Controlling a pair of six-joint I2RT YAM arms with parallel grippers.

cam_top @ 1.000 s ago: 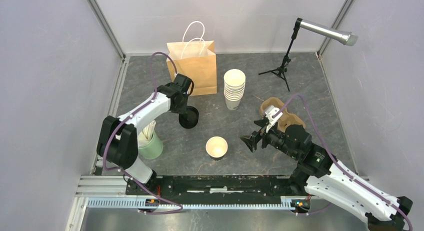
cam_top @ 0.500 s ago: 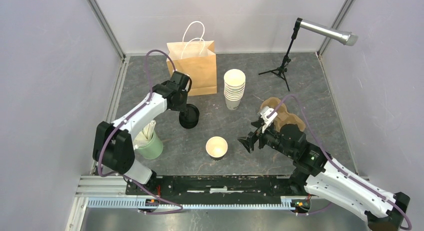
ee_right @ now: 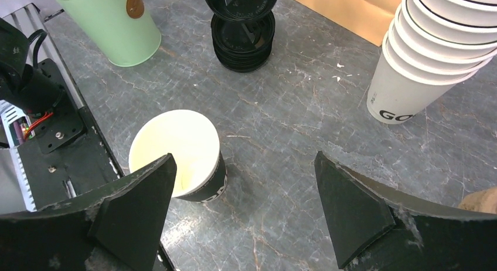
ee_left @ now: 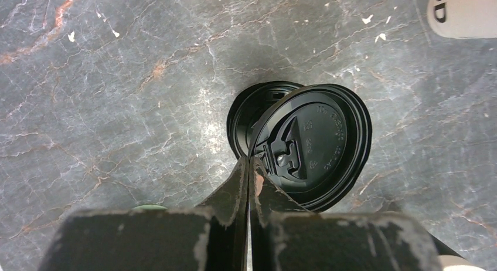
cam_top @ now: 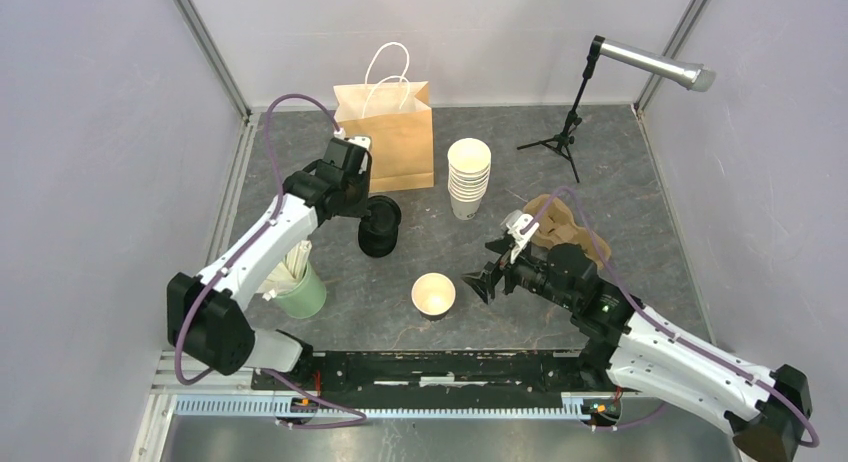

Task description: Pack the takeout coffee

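Left wrist view: the left pincer (ee_left: 249, 165), clenched on a lid (ee_left: 316, 145), has lifted it off the pile (ee_left: 241, 119). The right pincer (ee_right: 244, 159), released, has neared the open cup (ee_right: 176, 148); capping likely comes next.

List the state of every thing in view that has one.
Lid: gripped at its rim, tilted, off the table.
Left gripper: shut on lid.
Cup: upright, lidless, empty.
Right gripper: open, near cup.
Lid stack: nested, on table.
Cup stack: upright, lidless.
Bag: upright.
Green cup: upright, sticks inside.
Carrier: on table, partly hidden by right arm.
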